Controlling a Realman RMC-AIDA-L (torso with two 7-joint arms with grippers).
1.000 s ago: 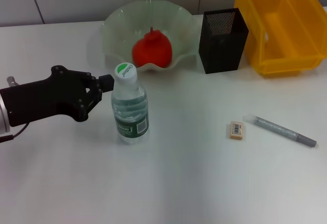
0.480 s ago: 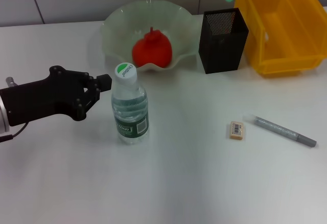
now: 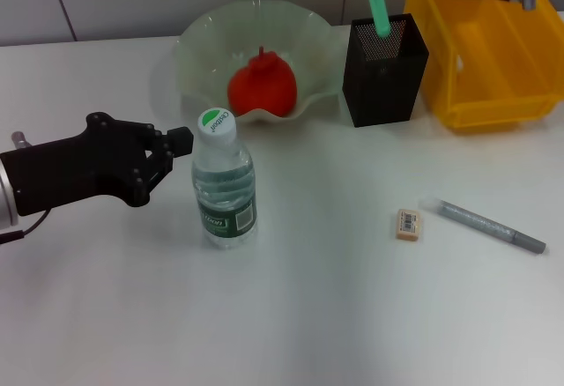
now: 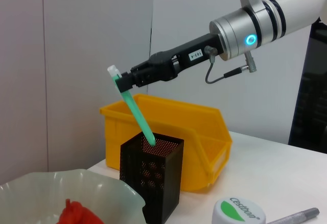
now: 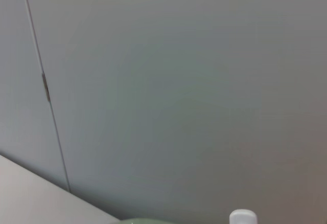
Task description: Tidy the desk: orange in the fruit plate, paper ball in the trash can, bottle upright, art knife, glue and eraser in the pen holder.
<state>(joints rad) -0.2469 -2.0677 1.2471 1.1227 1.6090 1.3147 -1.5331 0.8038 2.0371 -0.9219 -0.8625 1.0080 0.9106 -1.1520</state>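
Over the pen holder (image 3: 384,69), at the back of the desk (image 3: 335,298), the right gripper (image 4: 122,82) pinches the top end of a slim green tool (image 4: 137,110), prob. the art knife. Grip is closed on it near the white-tipped upper end. The tool's long axis runs steeply, tilted, lower end already dipping inside the holder's mouth, upper end leaning away from the trash can (image 3: 493,42). Held by its top, likely so the length can slide down into the narrow mesh cup w/o the fingers fouling the rim.

Left gripper (image 3: 176,144) sits just beside the bottle (image 3: 224,183), at cap height, jaws around nothing; they are all but shut. Bottle is upright, cap up, so that step looks done. Orange (image 3: 262,86) rests in the fruit plate (image 3: 203,42), also done.

Still out on the desk: eraser (image 3: 407,224), lying flat, and just beside it a grey pen-like stick (image 3: 490,226), long axis slanting toward the desk's right edge. No paper ball in sight.
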